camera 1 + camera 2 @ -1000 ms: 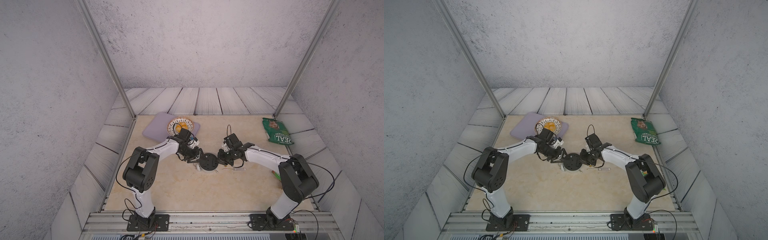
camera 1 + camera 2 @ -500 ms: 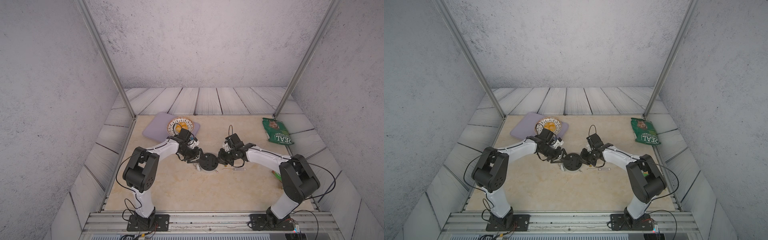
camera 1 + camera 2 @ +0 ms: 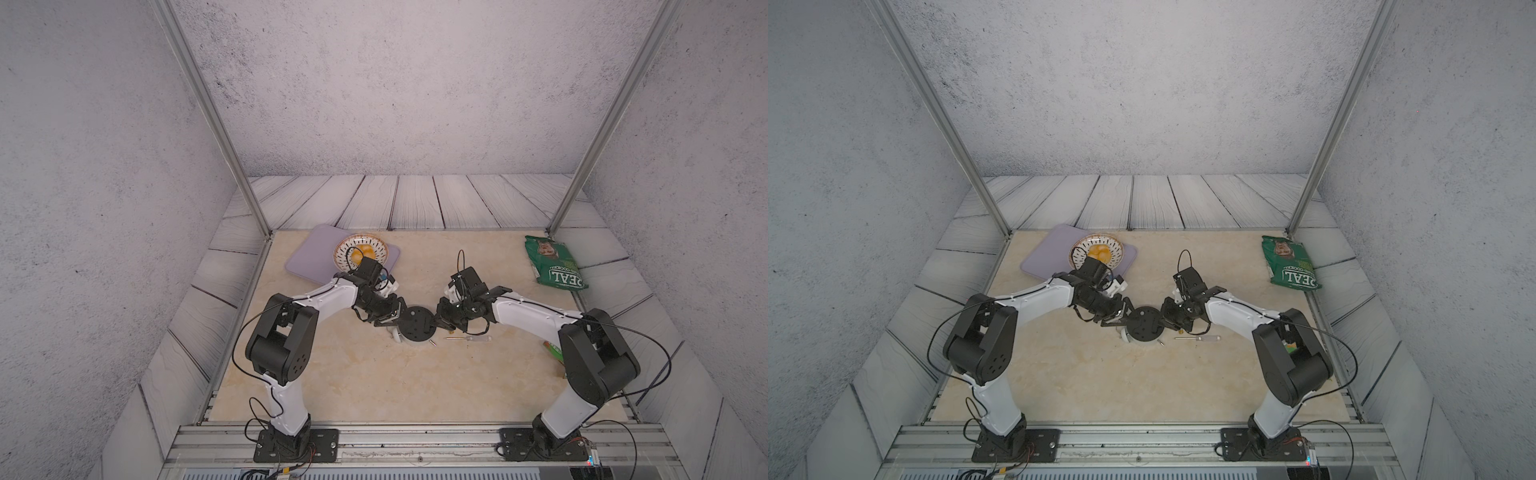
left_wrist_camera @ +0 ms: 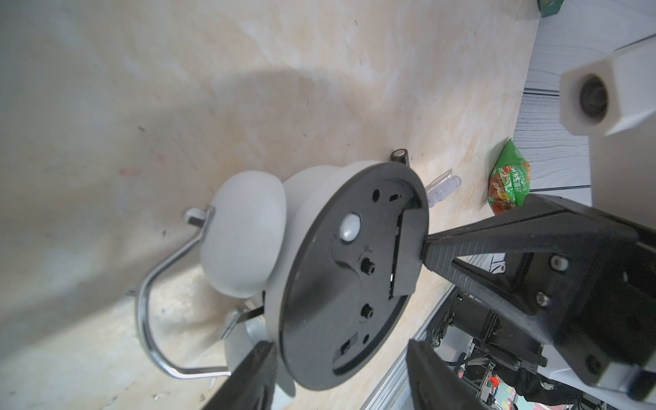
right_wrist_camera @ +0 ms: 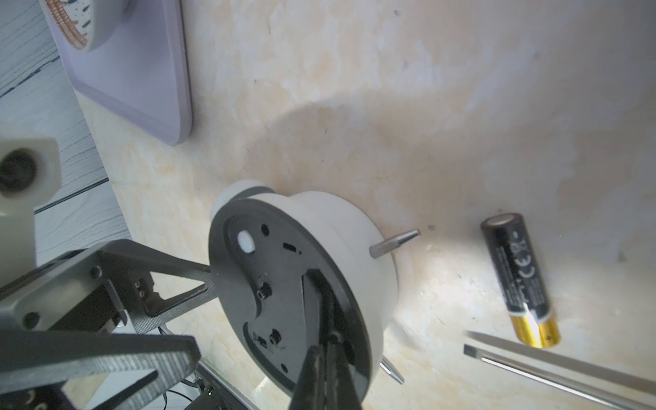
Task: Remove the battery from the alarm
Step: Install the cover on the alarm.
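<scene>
Left fingers (image 4: 255, 376) clasp alarm (image 4: 330, 284) | right fingers (image 5: 319, 376) closed against back | battery (image 5: 514, 277) fully seen: right wrist only

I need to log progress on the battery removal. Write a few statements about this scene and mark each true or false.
1. The battery lies on the table, outside the alarm. True.
2. The alarm stands upright, dial to the cameras. False: it lies on the table, black back panel up.
3. The right gripper is wide open. False: it is shut, tips at the back panel.
4. The bowl sits on the purple mat. True.
</scene>
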You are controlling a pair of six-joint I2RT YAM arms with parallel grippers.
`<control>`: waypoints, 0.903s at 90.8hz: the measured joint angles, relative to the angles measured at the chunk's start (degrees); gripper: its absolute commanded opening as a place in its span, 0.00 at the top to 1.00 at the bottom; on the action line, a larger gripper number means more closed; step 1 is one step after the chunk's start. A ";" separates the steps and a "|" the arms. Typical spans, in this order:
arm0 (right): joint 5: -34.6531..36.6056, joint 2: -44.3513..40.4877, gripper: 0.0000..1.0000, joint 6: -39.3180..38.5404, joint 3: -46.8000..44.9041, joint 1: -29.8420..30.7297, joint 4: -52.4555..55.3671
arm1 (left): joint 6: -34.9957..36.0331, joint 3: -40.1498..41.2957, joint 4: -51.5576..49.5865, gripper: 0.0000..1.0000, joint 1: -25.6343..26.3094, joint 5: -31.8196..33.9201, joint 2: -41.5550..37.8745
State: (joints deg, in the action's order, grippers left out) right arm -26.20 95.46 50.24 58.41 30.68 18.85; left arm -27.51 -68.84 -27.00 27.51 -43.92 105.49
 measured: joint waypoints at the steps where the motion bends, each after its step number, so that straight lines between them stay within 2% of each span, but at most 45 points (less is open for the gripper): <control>1: -0.02 0.00 1.00 -0.07 0.00 0.00 0.00 | 0.00 0.00 0.00 0.36 0.00 0.00 0.00; 82: -0.68 -0.02 1.00 -4.28 -0.76 -0.04 -1.55 | -0.61 0.02 -0.11 0.36 0.00 0.37 0.00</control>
State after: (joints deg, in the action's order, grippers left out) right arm -26.87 95.44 45.95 57.65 30.63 17.30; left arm -28.12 -68.82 -27.11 27.51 -43.55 105.49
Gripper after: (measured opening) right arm 0.054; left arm 0.638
